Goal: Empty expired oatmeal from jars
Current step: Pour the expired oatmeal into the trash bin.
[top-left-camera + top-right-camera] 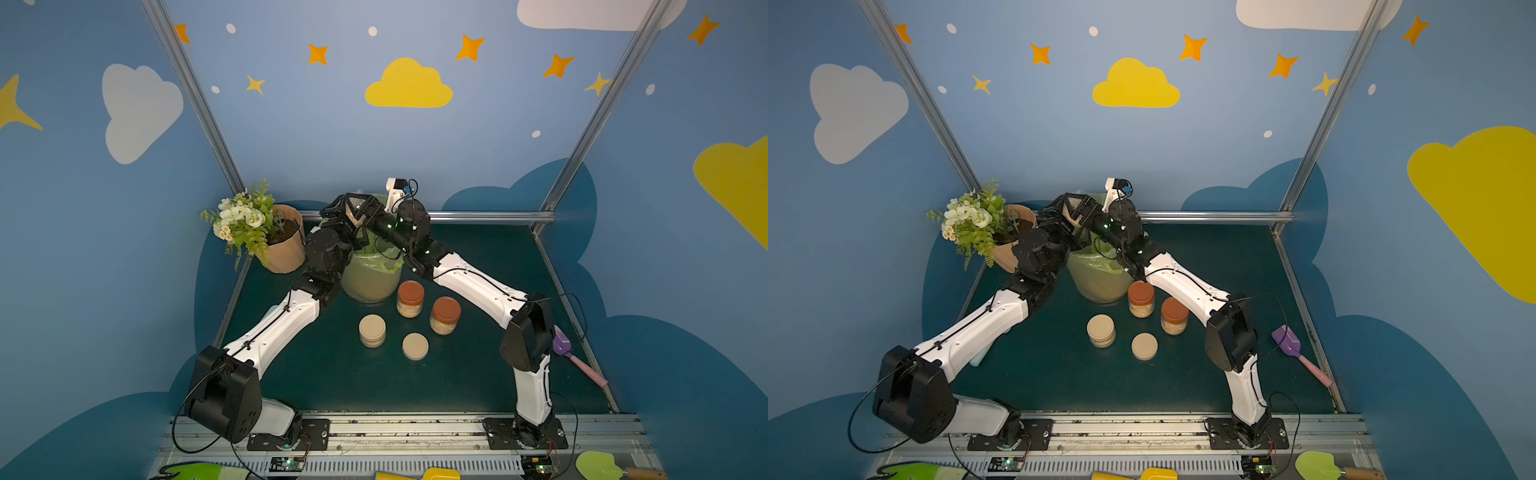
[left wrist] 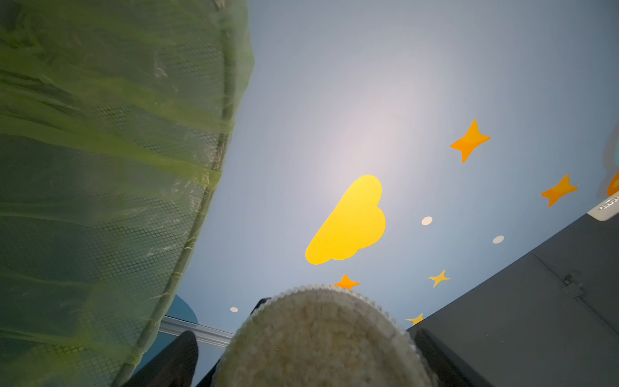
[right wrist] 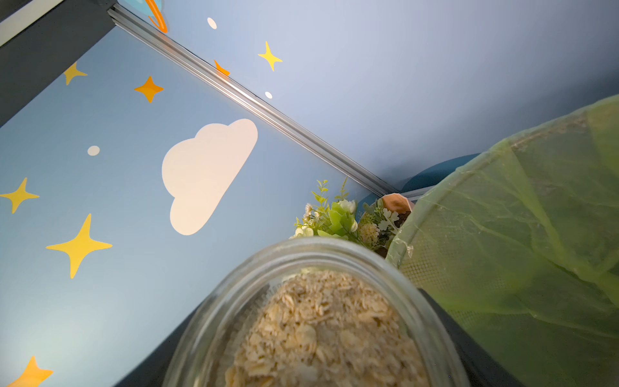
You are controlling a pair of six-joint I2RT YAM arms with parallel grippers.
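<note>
Oatmeal (image 3: 321, 331) lies loose in the open glass jar (image 3: 231, 284), clenched in your right gripper (image 1: 366, 211) beside the green-bagged bin (image 1: 370, 274). Your left gripper (image 1: 338, 216) flanks its base, but whether it grips is unclear. The glass is likely slick and fragile, so hold it mid-wall.

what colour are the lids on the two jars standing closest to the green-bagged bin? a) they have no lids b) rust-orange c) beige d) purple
b, the jar right beside the bin and its neighbour jar both carry rust-orange lids
</note>
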